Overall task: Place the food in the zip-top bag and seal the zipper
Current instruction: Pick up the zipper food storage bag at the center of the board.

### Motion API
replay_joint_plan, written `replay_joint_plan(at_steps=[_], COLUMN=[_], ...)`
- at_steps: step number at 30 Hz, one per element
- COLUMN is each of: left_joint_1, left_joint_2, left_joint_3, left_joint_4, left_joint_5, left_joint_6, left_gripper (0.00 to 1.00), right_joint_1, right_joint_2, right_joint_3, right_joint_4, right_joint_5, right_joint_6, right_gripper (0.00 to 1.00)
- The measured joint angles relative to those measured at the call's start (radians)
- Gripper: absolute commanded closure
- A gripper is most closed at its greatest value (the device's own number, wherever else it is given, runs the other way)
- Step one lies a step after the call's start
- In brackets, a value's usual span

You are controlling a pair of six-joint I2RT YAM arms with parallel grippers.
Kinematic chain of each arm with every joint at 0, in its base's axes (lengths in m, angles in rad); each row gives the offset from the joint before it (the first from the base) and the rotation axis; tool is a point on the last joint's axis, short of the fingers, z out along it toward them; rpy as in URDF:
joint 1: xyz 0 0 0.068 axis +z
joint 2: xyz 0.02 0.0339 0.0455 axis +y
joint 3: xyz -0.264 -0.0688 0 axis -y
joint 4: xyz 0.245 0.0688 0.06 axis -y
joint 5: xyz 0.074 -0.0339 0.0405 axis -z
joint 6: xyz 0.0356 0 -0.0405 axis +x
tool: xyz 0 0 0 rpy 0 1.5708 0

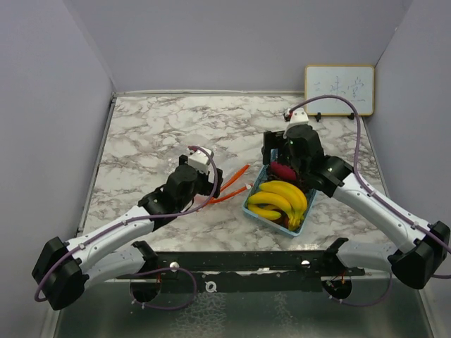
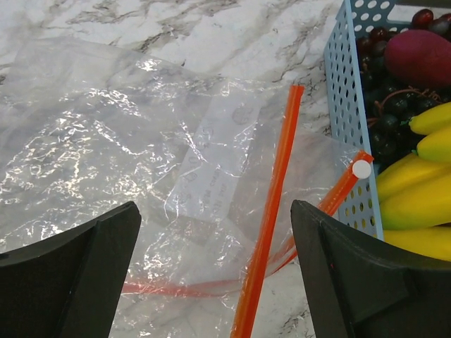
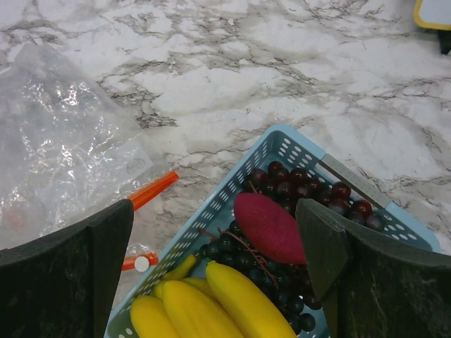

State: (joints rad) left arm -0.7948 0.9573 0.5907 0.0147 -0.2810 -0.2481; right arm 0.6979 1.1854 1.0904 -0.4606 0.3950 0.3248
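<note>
Jaws of the left gripper (image 2: 215, 211) stand wide apart and hold nothing. They hover over the clear zip-top bag (image 2: 106, 141), which lies flat and crumpled on the marble table (image 1: 155, 134). The bag spreads between the two fingers and out past the left one. Its orange zipper strip (image 2: 275, 211) runs lengthwise through the gap, closer to the right finger. A white slider tab (image 2: 361, 169) sits just beyond that finger, against the wall of the light blue basket (image 2: 345, 91).

Jaws of the right gripper (image 3: 215, 208) are likewise spread wide and empty, poised above the basket. All the visible food is inside the basket:
- The magenta oblong piece (image 3: 271, 229) lies between the fingers, nearer the right one, on top of the dark purple grapes (image 3: 296, 183).
- The grapes fill the basket's far corner.
- The bunch of yellow bananas (image 3: 211, 303) fills the end nearest the wrist, centred in the gap.

A corner of the bag shows beyond the right gripper's left finger. No food is in the bag.
</note>
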Motion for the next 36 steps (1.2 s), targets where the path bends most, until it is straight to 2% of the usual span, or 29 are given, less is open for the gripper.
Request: replay_joint_plan(at_steps=[21,31,33,35,36], left_joint_1=[-0.057,-0.058,-0.058,-0.058,-0.058], left_joint_2=[0.169,0.288,0.301,0.322,0.333], left_joint_3=[-0.080,-0.084,-0.087,-0.089,-0.089], left_joint_4=[0.186,0.294,0.328,0.358,0.368], left_joint_5=[-0.007,-0.119,-0.139,-0.154,-0.159], left_joint_6=[0.085,0.124,0.135,0.144,0.150], left_gripper=[0.20,0.35,0.43,0.54,0.56], right_joint_1=[-0.019,-0.026,-0.026,-0.026,-0.026], right_joint_2=[-0.029,-0.024,-0.024,-0.024,-0.024], right_joint_3=[-0.045,-0.051,-0.055,-0.059,-0.060], right_joint_4=[0.014,0.021,0.020,0.020,0.020], right_joint_5=[-0.012,-0.022,-0.023,-0.023,-0.023], right_joint_6=[-0.004,-0.004,-0.004,-0.004,-0.004], right_gripper=[0.00,0.00,0.00,0.00,0.00])
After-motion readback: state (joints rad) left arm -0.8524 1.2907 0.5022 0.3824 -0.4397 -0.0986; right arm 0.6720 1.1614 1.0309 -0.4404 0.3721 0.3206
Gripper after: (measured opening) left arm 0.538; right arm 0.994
